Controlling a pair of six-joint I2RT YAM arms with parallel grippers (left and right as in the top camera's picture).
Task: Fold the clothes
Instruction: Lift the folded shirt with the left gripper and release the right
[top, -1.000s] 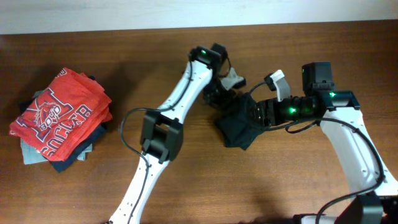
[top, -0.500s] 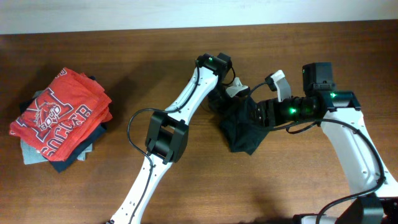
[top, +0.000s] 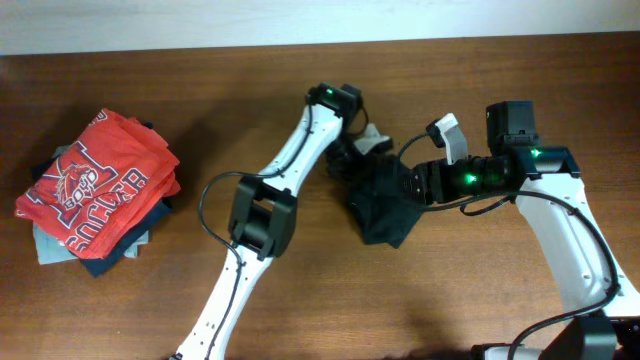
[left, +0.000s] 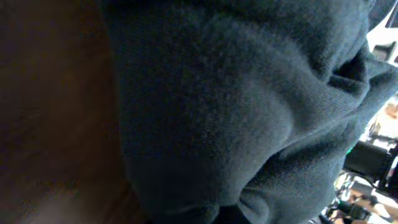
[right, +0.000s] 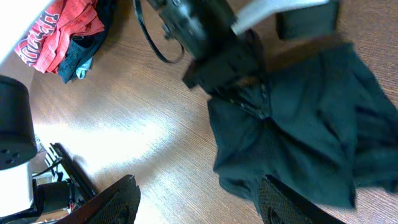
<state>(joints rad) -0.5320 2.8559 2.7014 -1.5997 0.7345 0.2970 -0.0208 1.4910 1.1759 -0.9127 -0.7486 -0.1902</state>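
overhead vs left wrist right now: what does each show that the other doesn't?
Only overhead: the stack topped by the red shirt at the left of the table, plus the dark garment partly hidden by the grippers. Only left wrist: its weave and creases up close, filling most of the frame. Both: the dark garment lying on the brown wood.

This is a robotics lab bench, not a home. A left arm (top: 290, 155) and a right arm (top: 565, 240), white with black joints, green status lights (top: 468, 179) and loose black cables (top: 205, 215), stand on a wood-grain counter (top: 120, 300). A pale wall (top: 150, 25) runs along the far edge, and a stack of folded garments (top: 95, 185) sits at the far left.
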